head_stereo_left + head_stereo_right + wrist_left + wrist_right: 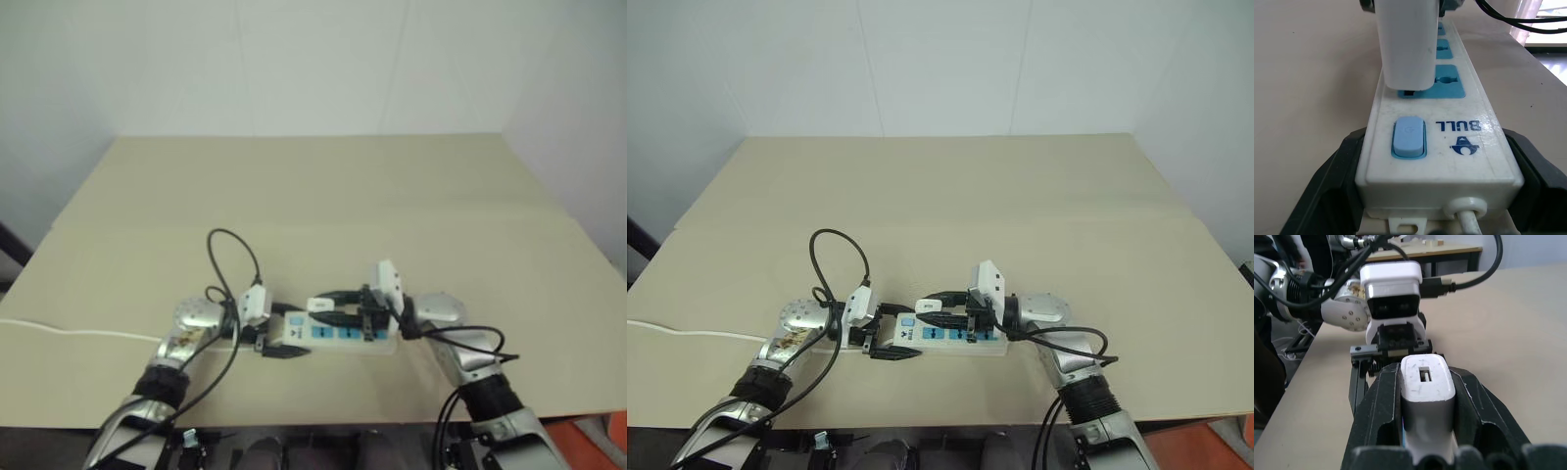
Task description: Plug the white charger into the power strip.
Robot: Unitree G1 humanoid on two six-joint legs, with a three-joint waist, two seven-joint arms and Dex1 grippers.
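Your power strip (pixel 955 338) lies flat on the beige surface (pixel 950 186), near its front edge, lengthwise from your left to your right, with its cord end toward the left. Your left tool (pixel 890 338) has its two black fingers (pixel 1327 181) spread wide, one on each side of the strip's switch end, pressed against its sides in the left wrist view; the blue switch (pixel 1409 137) sits just ahead of them. Your right tool (pixel 1425 431) is clamped on the white charger (pixel 1426 384), its fingers tight against both flanks. The charger (pixel 1405 44) stands upright over the blue socket (pixel 1442 81) nearest the switch, its lower end just above the socket face, with something dark showing between the two. Whether the prongs have entered cannot be told. A thin white cord (pixel 696 333) runs off along the surface to your left.
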